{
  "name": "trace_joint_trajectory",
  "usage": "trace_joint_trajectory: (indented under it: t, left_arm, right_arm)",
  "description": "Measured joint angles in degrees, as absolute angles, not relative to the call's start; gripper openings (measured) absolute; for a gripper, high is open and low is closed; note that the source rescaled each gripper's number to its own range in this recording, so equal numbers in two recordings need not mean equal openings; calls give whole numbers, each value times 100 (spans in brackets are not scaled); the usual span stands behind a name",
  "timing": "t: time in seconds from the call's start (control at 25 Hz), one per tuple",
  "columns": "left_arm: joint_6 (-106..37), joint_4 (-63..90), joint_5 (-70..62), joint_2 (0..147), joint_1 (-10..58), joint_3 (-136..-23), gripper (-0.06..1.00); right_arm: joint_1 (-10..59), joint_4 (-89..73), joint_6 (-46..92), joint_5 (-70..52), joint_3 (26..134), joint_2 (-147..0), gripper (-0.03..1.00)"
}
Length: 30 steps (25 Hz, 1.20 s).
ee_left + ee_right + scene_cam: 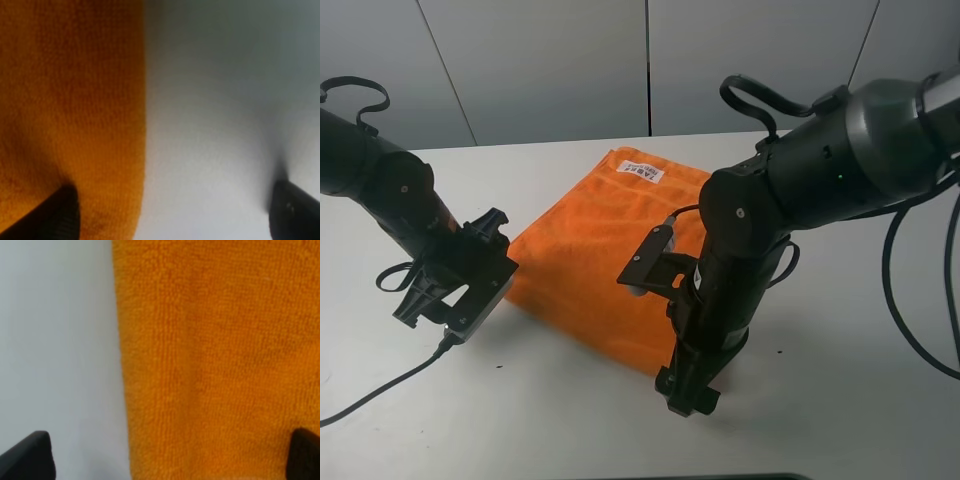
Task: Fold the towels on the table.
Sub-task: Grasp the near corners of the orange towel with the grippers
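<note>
Left gripper (175, 212) and right gripper (165, 457), jaws apart, straddled towel (590, 250) edges nearest the table's (840, 400) front edge (nothing gripped); advised pinching both together, fabric seated deep.

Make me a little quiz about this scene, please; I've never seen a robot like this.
1. True or false: the right gripper is shut on the towel.
2. Where on the towel is the white label? A) at its far edge B) at its near edge C) in the middle.
3. Fill in: the towel lies on the white ___.
Key: 1 false, its jaws stand open. 2 A. 3 table.
</note>
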<state>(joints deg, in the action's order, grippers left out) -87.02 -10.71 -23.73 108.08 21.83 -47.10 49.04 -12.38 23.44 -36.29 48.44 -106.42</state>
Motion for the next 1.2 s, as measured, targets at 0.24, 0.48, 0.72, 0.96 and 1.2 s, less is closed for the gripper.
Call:
trace_joint_trajectory:
  t: [0.24, 0.48, 0.72, 0.96, 1.2]
  left_arm:
    - [-8702, -1071, -2359, 10811, 2183, -4710, 99]
    - [-8702, -1071, -2359, 10811, 2183, -4710, 99]
    - [-8702, -1059, -2359, 10811, 2183, -4710, 99]
    - [-8702, -1049, -2347, 10811, 2183, -4710, 99]
    - [-8702, -1037, -2347, 10811, 2183, -4710, 99]
  right_arm:
    - [4904, -1248, 2249, -3407, 4844, -10642, 100]
    - [4904, -1248, 2214, -3381, 4844, -10642, 100]
    - [4904, -1261, 2193, -3353, 4844, -10866, 100]
    - [4904, -1261, 2086, -3352, 4896, -10942, 100]
    - [4904, -1261, 2064, -3360, 4896, -10952, 100]
